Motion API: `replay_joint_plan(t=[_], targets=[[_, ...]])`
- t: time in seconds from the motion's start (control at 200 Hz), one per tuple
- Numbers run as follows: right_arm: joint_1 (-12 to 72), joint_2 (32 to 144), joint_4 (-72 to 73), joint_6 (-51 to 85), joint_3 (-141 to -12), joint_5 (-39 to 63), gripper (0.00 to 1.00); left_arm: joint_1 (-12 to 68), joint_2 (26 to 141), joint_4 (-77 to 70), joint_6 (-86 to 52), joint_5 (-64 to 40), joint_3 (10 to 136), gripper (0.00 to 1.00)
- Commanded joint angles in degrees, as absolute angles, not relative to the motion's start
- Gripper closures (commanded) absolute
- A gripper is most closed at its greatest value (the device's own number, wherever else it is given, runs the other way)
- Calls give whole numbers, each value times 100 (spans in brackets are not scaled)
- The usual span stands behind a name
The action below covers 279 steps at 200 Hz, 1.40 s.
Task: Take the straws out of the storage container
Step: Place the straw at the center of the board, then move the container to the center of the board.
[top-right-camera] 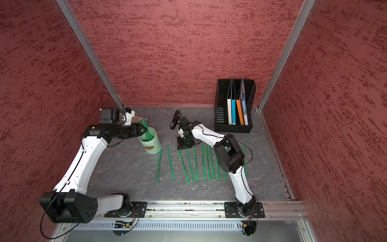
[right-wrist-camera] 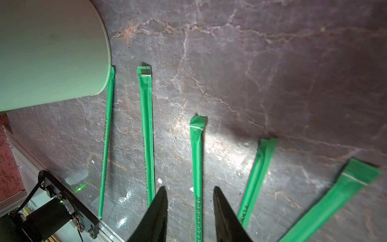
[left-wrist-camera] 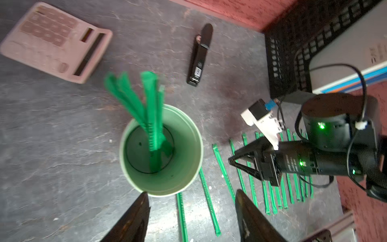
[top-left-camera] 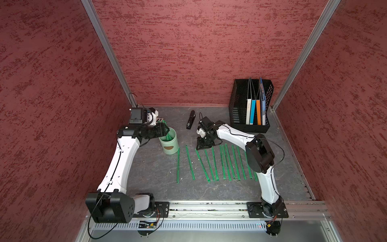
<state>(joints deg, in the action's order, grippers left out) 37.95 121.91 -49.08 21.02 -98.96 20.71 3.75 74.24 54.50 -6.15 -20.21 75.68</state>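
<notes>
Grey bench (left-wrist-camera: 52,146): left tool (left-wrist-camera: 191,192), jaws spread and empty, sits just short of the cup (left-wrist-camera: 185,165), where a few straws (left-wrist-camera: 149,109) lean away. Reach over, pinch one top only. The right tool (right-wrist-camera: 189,188), spread, straddles a laid straw (right-wrist-camera: 196,159).

Some straws (left-wrist-camera: 151,109) in the storage container (left-wrist-camera: 188,165), others in a row on the table (left-wrist-camera: 62,146) to its right
</notes>
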Motion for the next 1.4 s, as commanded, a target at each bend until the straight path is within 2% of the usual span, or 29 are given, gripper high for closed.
replay_joint_plan(t=[0.0,0.351,0.491,0.731,0.786,0.917,1.392], targets=[[3677,11508,-4839,2070,-9826,1881,65,885,7819,5609,-675,-1561,7900,34],[3476,10541,-4753,1914,-9266,1794,64,1906,9234,6321,-905,431,8918,29],[3411,10421,-4656,1916,-9099,1852,64,2063,9592,6364,-898,716,9126,28],[3280,10242,-4557,1916,-8894,1847,64,2083,10030,6216,-923,599,9082,35],[3255,10220,-4551,1916,-8871,1850,64,2083,10100,6180,-932,574,9054,38],[3222,10208,-4535,1919,-8818,1872,64,2079,10213,6119,-949,571,9044,53],[3156,10242,-4465,1995,-8761,1907,64,2048,10252,6187,-905,669,8987,83]])
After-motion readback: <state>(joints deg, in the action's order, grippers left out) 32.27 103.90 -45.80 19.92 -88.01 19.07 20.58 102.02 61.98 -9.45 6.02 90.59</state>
